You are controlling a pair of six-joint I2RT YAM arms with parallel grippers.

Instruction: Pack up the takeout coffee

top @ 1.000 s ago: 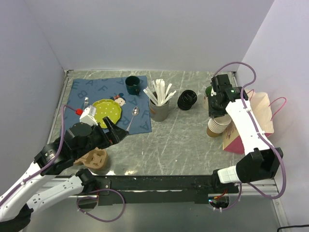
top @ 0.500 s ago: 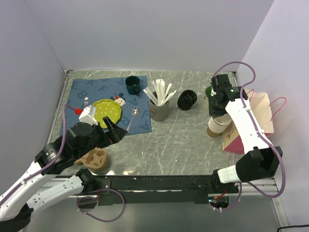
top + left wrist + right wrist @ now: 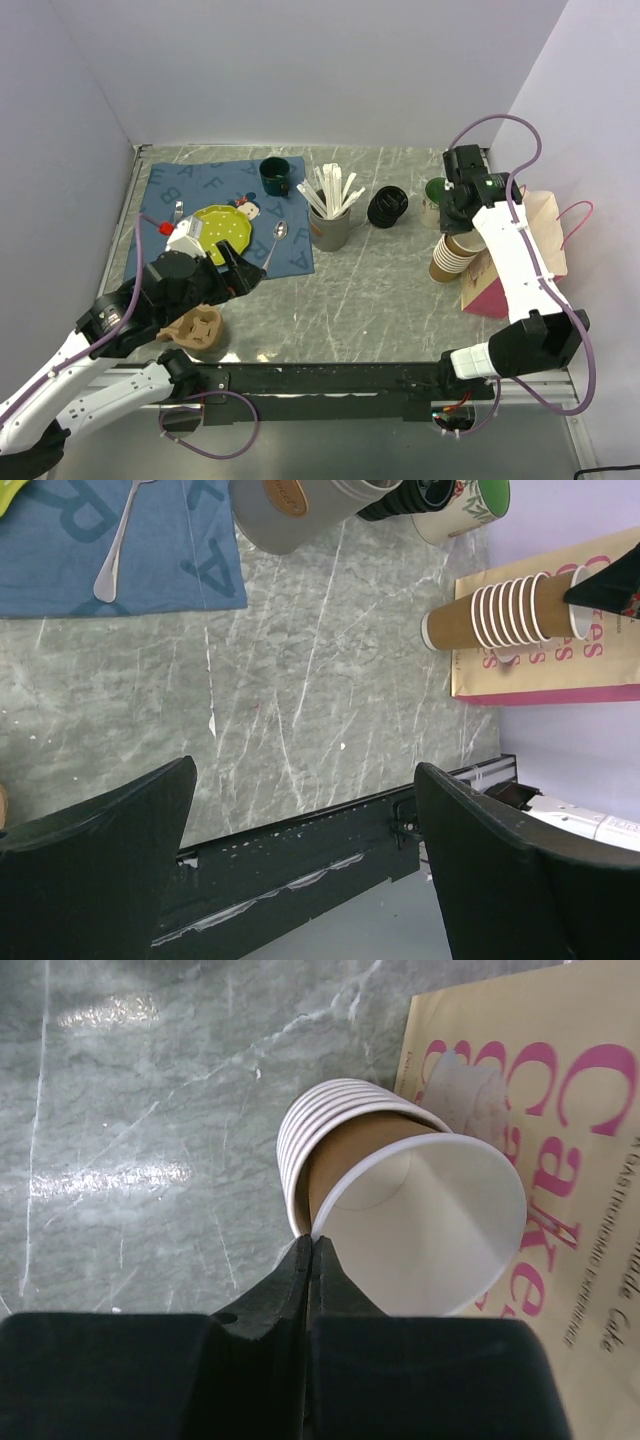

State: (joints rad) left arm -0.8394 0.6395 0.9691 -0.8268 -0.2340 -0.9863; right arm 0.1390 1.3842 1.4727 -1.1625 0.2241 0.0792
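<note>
**Cup stack, right side of the table.** My right gripper [image 3: 310, 1250] is pressed fully shut, its tips meeting at the near rim of the top cup on the stack of paper cups [image 3: 350, 1145]. I cannot tell whether the thin paper wall is caught between the tips or they only touch the rim.

Just to the right of the stack lies the paper bag [image 3: 560, 1080] with pink lettering. Behind the stack stands a flowered cup [image 3: 434, 190] with a green inside. Further left of the stack sits the pile of loose black lids [image 3: 388, 205].

No capped cup shows in any view. By my reading the takeout coffee is either not yet made up or hidden from me.

Far to the left of the stack, my left gripper [image 3: 305, 775] hangs spread wide and empty above the marble table [image 3: 300, 680]. The cardboard cup carrier [image 3: 200, 328] sits on that same side.

I judge the step in hand to be separating one cup from the stack. The next move calls for a gentle lift along the stack's axis, watching that a single cup comes away and the rest stay down. If the rim slips free, I would reopen and take a deeper bite on the wall.
</note>
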